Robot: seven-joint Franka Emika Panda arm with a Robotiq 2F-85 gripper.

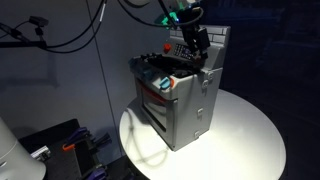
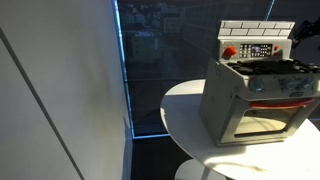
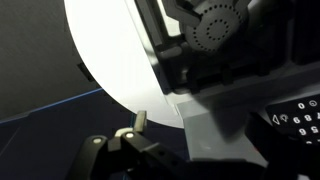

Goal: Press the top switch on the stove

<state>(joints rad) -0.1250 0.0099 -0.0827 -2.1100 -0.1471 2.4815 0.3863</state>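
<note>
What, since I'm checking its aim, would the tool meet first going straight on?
Probably the stove: the tool points down toward its dark control panel, though depth is unclear in these views.

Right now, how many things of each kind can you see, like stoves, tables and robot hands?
Toy stove: 1
Round white table: 1
Robot hand: 1
Total: 3
</note>
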